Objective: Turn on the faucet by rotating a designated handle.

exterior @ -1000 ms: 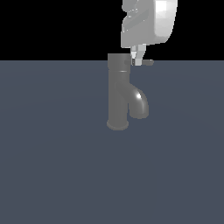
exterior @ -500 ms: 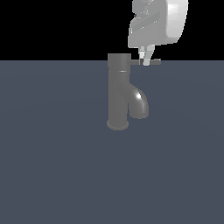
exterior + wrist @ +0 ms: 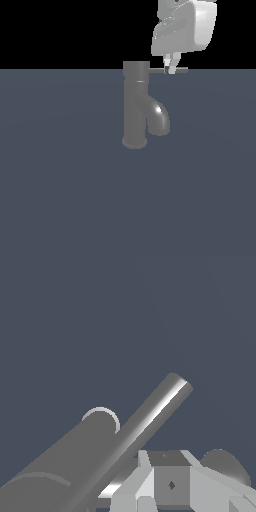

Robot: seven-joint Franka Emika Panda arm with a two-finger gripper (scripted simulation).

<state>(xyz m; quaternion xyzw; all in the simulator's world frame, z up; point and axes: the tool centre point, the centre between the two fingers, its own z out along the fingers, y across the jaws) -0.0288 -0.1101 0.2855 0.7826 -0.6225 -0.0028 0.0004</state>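
Handle (image 3: 170, 71) directly beneath hand (image 3: 170, 69)

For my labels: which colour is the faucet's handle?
Grey metal, like the faucet; the handle shows best in the exterior view.

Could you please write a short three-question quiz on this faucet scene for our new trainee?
1. True or false: the dark grey glossy metal faucet lies toppled on the flat grey-blue floor.
2. Multiple choice: the thin round grey metal lever handle sticks out from the faucet's top cap toward: A) the exterior view's left; B) the exterior view's right; C) straight up.
3. Short answer: where is the white gripper relative to the handle?

Key
1. False: it stands upright on its flared base, with the thick curved spout bending downward.
2. B.
3. It reaches down from above, its tip at the handle partway along the lever; whether the jaws are closed cannot be told.
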